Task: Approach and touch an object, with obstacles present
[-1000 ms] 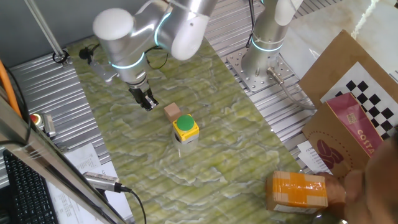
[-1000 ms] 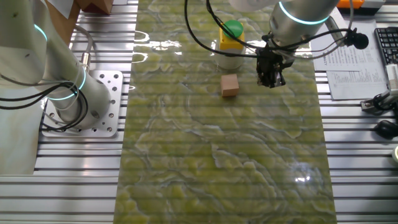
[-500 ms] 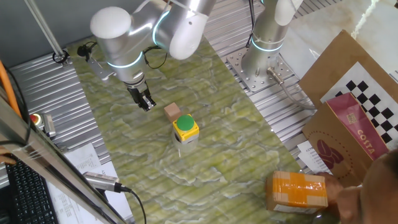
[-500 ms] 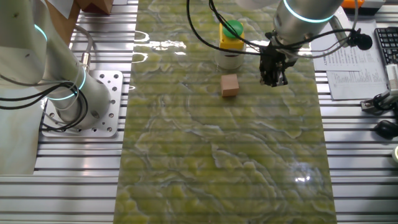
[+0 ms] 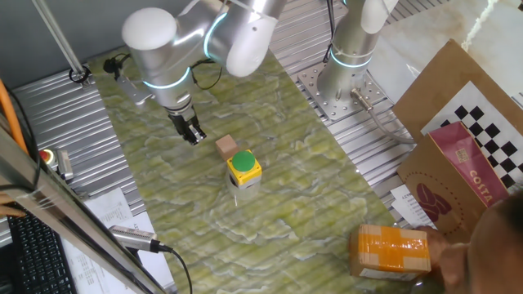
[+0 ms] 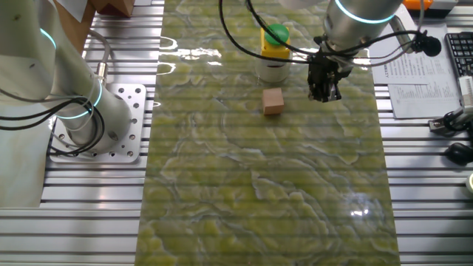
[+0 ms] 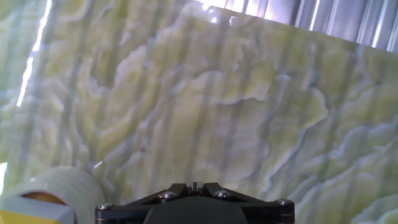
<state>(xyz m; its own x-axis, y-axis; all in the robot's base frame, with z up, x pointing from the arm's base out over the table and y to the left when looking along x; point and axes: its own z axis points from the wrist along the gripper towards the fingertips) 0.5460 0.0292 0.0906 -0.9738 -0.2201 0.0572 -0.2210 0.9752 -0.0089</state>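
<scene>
A small tan wooden cube (image 5: 226,146) lies on the green marbled mat; it also shows in the other fixed view (image 6: 273,100). Just in front of it stands a yellow box with a green round top (image 5: 243,166) on a pale cylinder, also in the other fixed view (image 6: 275,43) and at the lower left of the hand view (image 7: 43,199). My gripper (image 5: 193,135) hovers above the mat beside the cube, apart from it; it shows in the other fixed view (image 6: 324,90) to the cube's right. In the hand view its jaws (image 7: 195,185) stand shut and empty. The cube is out of the hand view.
A second robot arm's base (image 5: 343,61) stands on the metal plate by the mat. A cardboard panel with a checkerboard (image 5: 462,143) and an orange taped box (image 5: 391,249) are at the right. Papers (image 6: 417,81) and a keyboard (image 6: 461,55) lie beyond the mat's edge.
The gripper shifted slightly away from the cube and then a little back; it stays shut. The cube and the yellow box have not moved.
</scene>
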